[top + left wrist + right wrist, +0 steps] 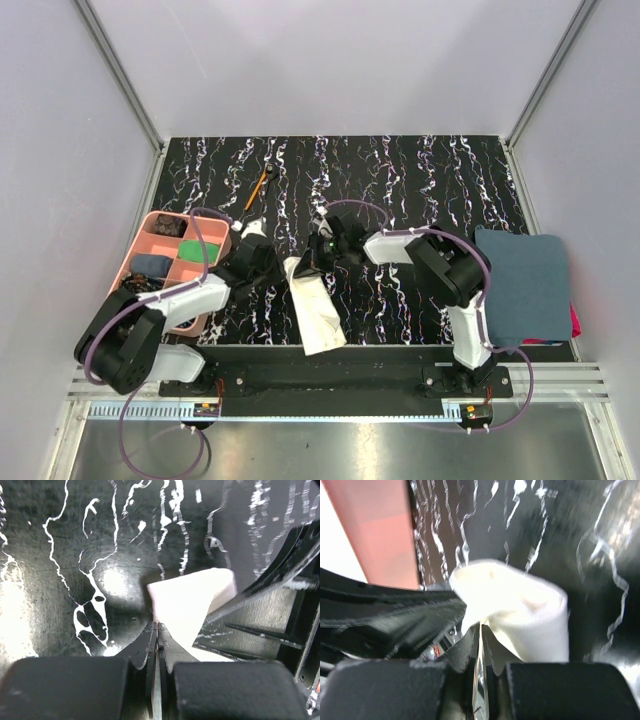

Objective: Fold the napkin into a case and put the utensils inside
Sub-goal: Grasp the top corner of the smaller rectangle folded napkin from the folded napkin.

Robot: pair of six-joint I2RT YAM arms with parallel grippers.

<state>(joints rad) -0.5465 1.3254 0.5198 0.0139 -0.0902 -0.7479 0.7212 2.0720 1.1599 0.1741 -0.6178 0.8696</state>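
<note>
With my left tool [156, 626] and right tool [481, 626] both pinched shut on the napkin's [318, 315] far end, its tail at the tabletop's [400, 180] near edge, an uneven release could undo the fold or drag it off.

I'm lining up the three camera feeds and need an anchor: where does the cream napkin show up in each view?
Top external: napkin, a narrow strip lower centre-left, reaching the table's near edge.
Left wrist: napkin at centre, slightly right, a pale wedge.
Right wrist: napkin at centre, a raised fold.
Shared landmark: the black white-veined tabletop under it in every view.
</note>
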